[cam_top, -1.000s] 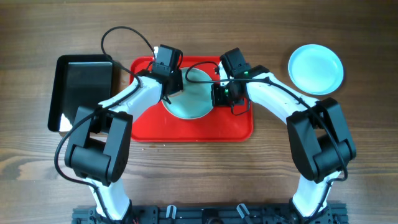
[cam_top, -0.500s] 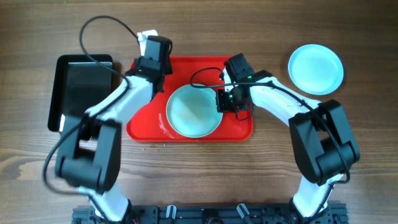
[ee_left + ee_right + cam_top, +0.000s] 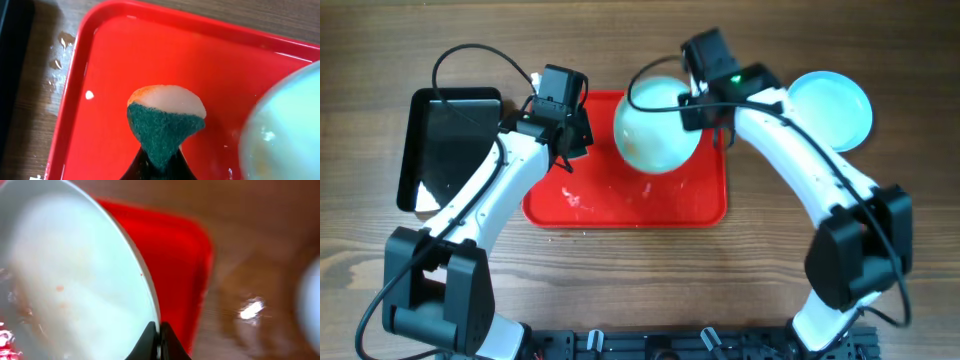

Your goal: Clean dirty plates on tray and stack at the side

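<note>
My right gripper is shut on the rim of a pale light-blue plate and holds it tilted above the back right of the red tray. The right wrist view shows the plate with small orange specks, pinched by the jaws. My left gripper is shut on a green and white sponge over the tray's left part. A second light-blue plate lies on the table at the right. A third plate is not visible.
A glossy black tray lies left of the red tray, with a white scrap at its front corner. Water drops and smears lie on the red tray and on the wood beside it.
My right gripper has lifted the plate off the tray and carried it back and to the right. My left gripper with the sponge has drawn away to the tray's left side.
</note>
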